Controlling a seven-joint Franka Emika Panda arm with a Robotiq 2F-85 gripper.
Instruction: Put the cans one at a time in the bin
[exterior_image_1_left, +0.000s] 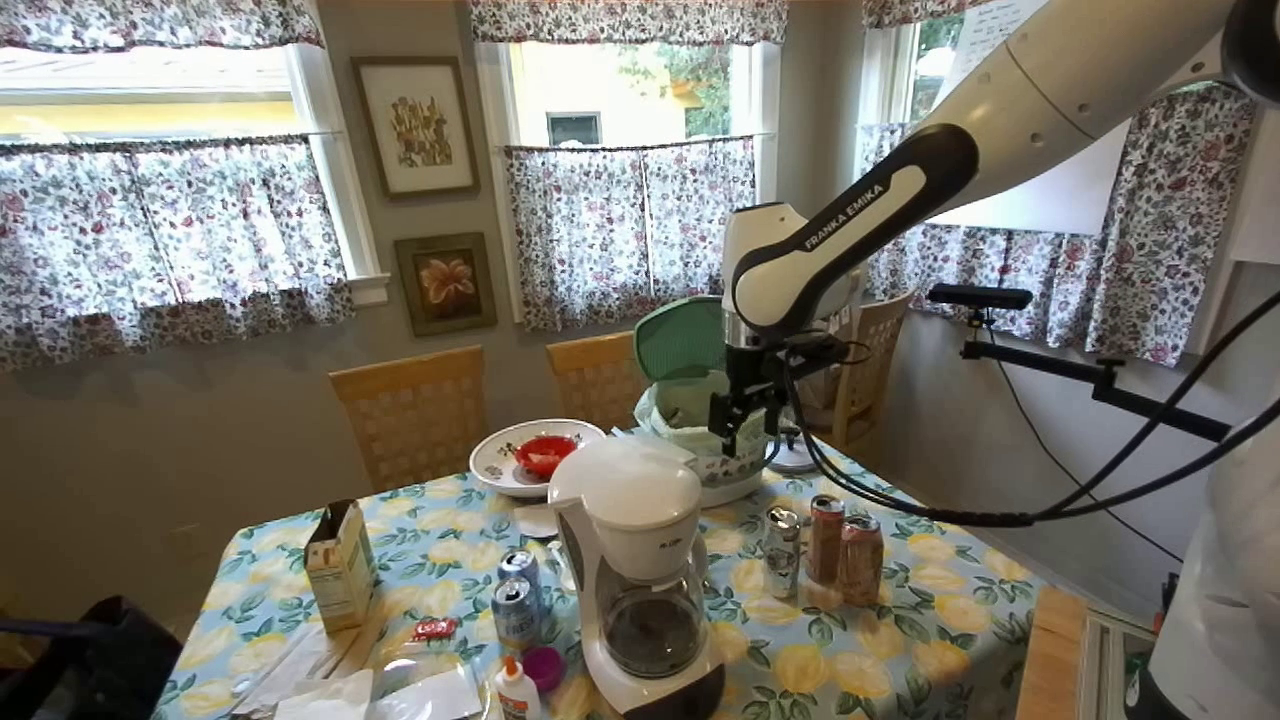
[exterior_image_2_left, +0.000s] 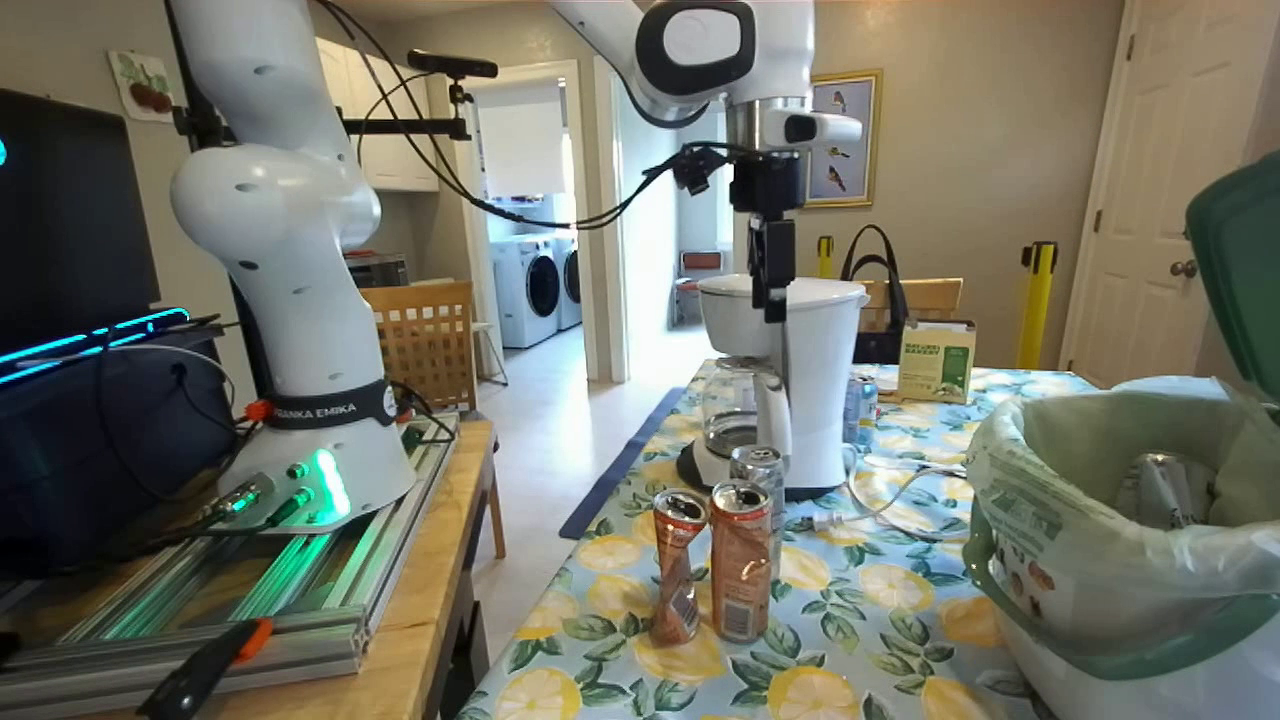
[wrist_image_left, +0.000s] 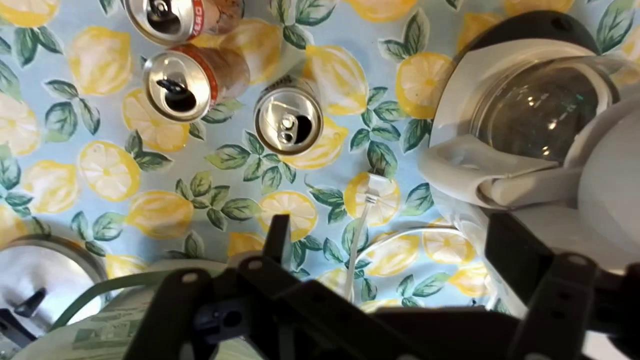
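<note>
Nearest the lens, across the bottom of the wrist view, the hand (wrist_image_left: 397, 245) has its black jaws spread wide, with the lemon-patterned tabletop (wrist_image_left: 320, 215) and a white cord (wrist_image_left: 356, 255) visible between them. Farther up that frame, upright on the tabletop, stand the silvery-grey can (wrist_image_left: 289, 122), at upper middle and closest to the hand there, and two orange-brown cans (wrist_image_left: 177, 87) toward the upper left, the topmost cut by the frame's edge. The white coffee maker (wrist_image_left: 617, 170) takes up the right side, partly covered by one jaw. In an exterior view, the hand hangs fingers-down at upper middle, higher than all three cans, which stand near one another at lower middle; the left orange-brown one is pinched in at its waist. The bin (exterior_image_2_left: 1140, 655) sits at lower right there, below and to the right of the hand, its green lid (exterior_image_2_left: 1240, 270) raised, a pale liner (exterior_image_2_left: 1030, 480) over its rim and a silvery can (exterior_image_2_left: 1165, 490) showing inside. In an exterior view, two blue cans (exterior_image_1_left: 515, 612) stand at lower left of centre, just left of the coffee maker and well apart from the hand, which overlaps the bin right of centre in that frame.
</note>
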